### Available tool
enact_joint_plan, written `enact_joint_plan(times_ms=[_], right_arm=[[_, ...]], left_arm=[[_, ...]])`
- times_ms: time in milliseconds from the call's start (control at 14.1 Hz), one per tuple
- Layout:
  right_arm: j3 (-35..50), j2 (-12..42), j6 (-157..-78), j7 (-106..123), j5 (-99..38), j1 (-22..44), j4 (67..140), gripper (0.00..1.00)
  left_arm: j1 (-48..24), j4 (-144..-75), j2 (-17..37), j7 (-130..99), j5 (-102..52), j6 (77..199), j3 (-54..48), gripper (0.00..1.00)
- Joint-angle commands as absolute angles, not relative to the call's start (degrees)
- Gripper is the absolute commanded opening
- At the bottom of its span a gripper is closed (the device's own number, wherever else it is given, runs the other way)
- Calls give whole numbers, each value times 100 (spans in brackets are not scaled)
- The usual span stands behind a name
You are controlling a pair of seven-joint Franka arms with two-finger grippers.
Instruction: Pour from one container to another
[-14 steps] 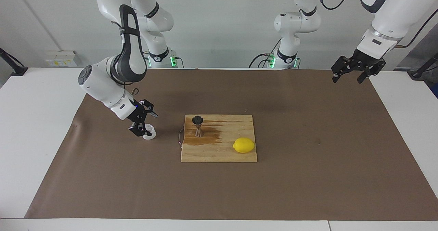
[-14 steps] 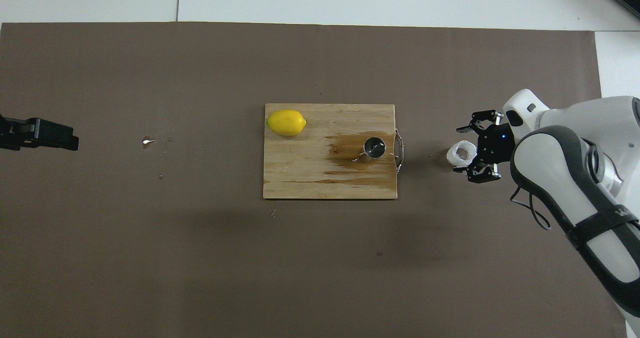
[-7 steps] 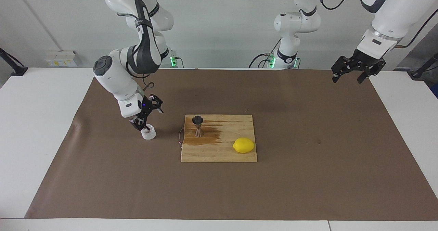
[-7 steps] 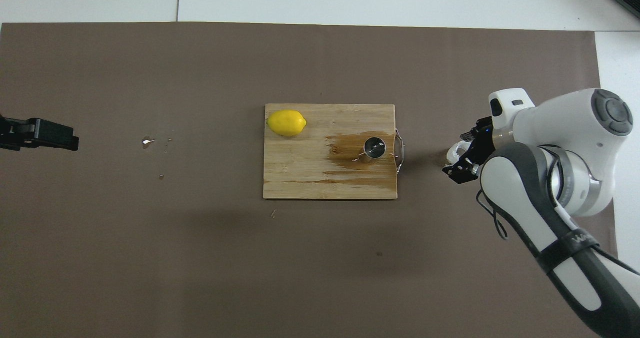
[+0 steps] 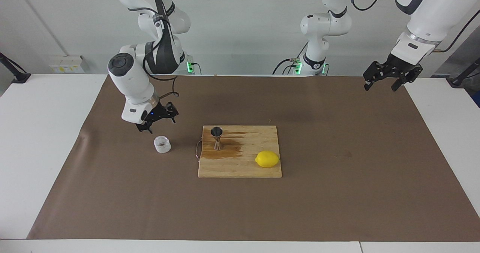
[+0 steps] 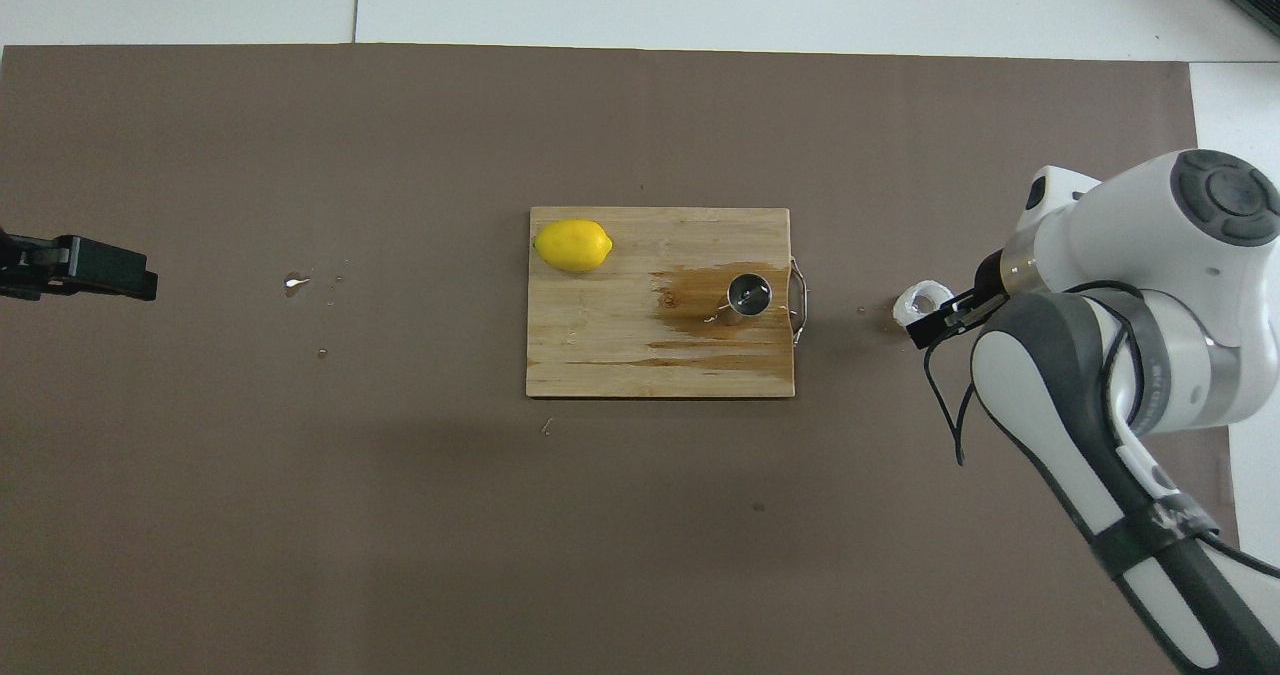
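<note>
The small ridged white plastic cup point(image 5: 162, 144) point(image 6: 922, 302) stands upright on the brown paper, toward the right arm's end of the cutting board point(image 5: 240, 168) point(image 6: 600, 360). The steel jigger point(image 5: 216, 137) point(image 6: 749, 295) stands upright on the board inside a wet brown stain. My right gripper point(image 5: 157, 123) point(image 6: 935, 323) hangs open and empty above the paper, beside the cup and clear of it. My left gripper point(image 5: 380, 87) point(image 6: 100, 270) waits raised and open at the left arm's end of the table, holding nothing.
A yellow lemon point(image 5: 267, 159) point(image 6: 572, 245) lies on the board's corner farther from the robots. A metal handle point(image 6: 798, 300) sticks out from the board's edge toward the cup. A few drops point(image 6: 295, 281) mark the paper toward the left arm's end.
My right gripper, which stood low around the cup, has risen off it. The cup stays upright on the paper. The left arm has not moved.
</note>
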State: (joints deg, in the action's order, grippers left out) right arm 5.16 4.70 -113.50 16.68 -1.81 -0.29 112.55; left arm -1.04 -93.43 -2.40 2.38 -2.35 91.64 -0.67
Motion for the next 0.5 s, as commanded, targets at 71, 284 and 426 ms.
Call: enact_joint_plan(times_ms=[71, 284, 426], right_arm=[[545, 132, -10155, -338, 201, -167, 10480, 100], [545, -16, -9343, -1430, 150, -377, 9757, 100], [554, -202, -9334, -1345, 132, -370, 9826, 100]], left_arm=[[-123, -9448, -360, 299, -255, 9123, -35, 100], [-123, -9448, -360, 299, -264, 9114, -35, 100], [-123, -9448, -360, 299, -264, 9123, -35, 100]])
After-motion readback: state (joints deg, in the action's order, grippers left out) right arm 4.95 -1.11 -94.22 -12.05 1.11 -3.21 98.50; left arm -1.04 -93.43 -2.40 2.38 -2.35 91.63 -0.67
